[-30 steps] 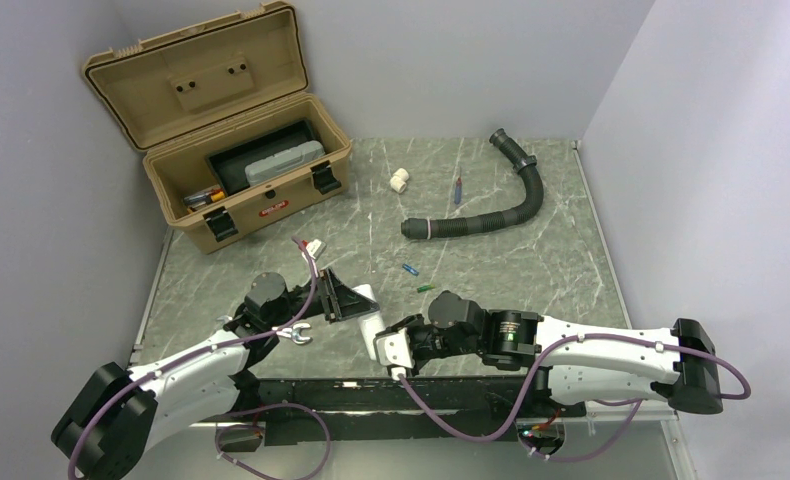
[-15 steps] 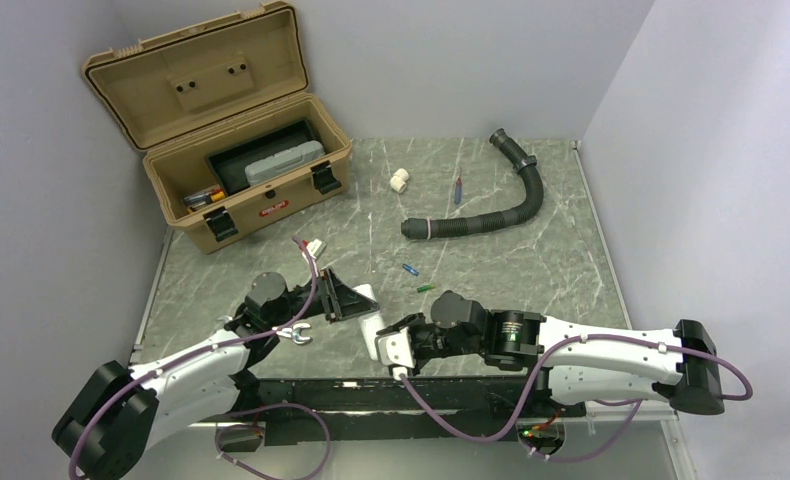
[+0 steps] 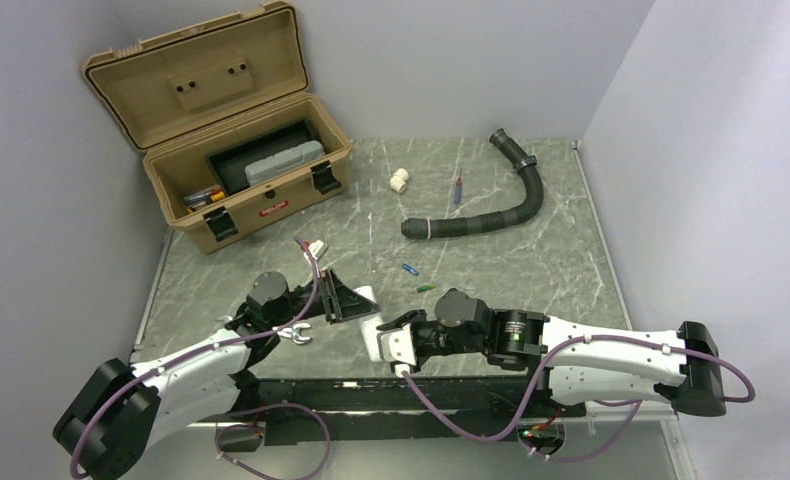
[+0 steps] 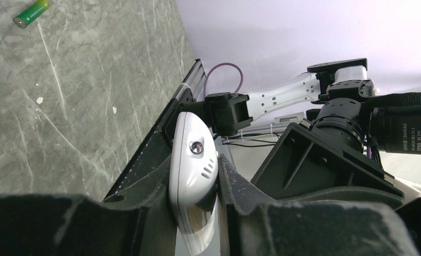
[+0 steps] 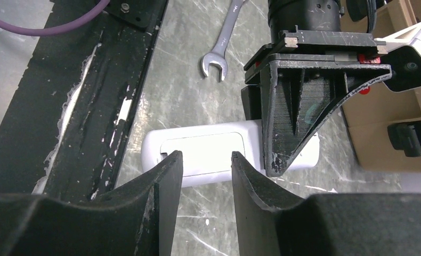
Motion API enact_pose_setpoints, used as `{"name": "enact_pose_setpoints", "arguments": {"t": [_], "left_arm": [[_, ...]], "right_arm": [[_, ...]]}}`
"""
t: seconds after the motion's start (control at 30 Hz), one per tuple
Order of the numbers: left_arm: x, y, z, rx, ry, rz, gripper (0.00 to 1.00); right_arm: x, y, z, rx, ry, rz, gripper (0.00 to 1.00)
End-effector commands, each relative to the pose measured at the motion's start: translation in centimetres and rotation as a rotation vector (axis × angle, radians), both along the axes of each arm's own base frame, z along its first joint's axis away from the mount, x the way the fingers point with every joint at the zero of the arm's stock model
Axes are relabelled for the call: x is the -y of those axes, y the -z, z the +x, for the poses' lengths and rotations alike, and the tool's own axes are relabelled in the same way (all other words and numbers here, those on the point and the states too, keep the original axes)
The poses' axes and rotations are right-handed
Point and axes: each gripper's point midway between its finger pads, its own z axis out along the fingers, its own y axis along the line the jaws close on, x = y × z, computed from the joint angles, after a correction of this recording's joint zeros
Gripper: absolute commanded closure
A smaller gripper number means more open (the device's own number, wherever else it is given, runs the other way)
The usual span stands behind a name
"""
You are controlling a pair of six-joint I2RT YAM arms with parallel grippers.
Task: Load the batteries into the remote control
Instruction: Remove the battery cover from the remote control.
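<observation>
The white remote control (image 3: 370, 306) is held well above the table near its front edge, back side up, its battery cover panel showing in the right wrist view (image 5: 205, 152). My left gripper (image 3: 343, 299) is shut on one end of it; the remote is pinched between the fingers in the left wrist view (image 4: 193, 176). My right gripper (image 5: 204, 158) is open, its tips just at the remote's other end, nothing between them; it also shows in the top view (image 3: 390, 329). The blue battery (image 3: 409, 269) and the green battery (image 3: 425, 288) lie on the table beyond the remote; the green battery also shows in the left wrist view (image 4: 31, 12).
An open tan toolbox (image 3: 243, 195) stands at the back left. A black corrugated hose (image 3: 491, 216), a white pipe fitting (image 3: 399, 180) and a red-and-blue stick (image 3: 458, 189) lie at the back. A wrench (image 5: 221, 45) lies by the left arm. A black rail (image 5: 86, 106) runs along the table's front edge.
My right gripper has barely moved. The left gripper and the remote have stayed put.
</observation>
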Motion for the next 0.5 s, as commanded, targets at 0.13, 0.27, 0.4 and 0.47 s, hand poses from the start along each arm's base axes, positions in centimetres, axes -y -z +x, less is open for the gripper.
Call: {"name": "enact_pose_setpoints", "arguments": {"t": [0.13,0.27,0.4,0.47], "left_arm": [[0.2,-1.7,-0.2,0.058,0.02,-0.048,1.0],[0.2,-1.8,-0.3,0.059,0.02,-0.051,1.0],[0.2,-1.8,-0.3,0.06,0.019,-0.049,1.0],[0.2,-1.8,-0.3,0.06,0.02,-0.049,1.0]], "right_arm": [[-0.6,-1.4,-1.7,-0.049,-0.083,0.03,0.55],[-0.7,-0.6,-1.8,-0.059,-0.088,0.003,0.54],[-0.9,-0.5,-1.4,-0.044,-0.071,0.007,0.54],[-0.9,-0.5,-1.1,-0.032,-0.06,0.01,0.54]]}}
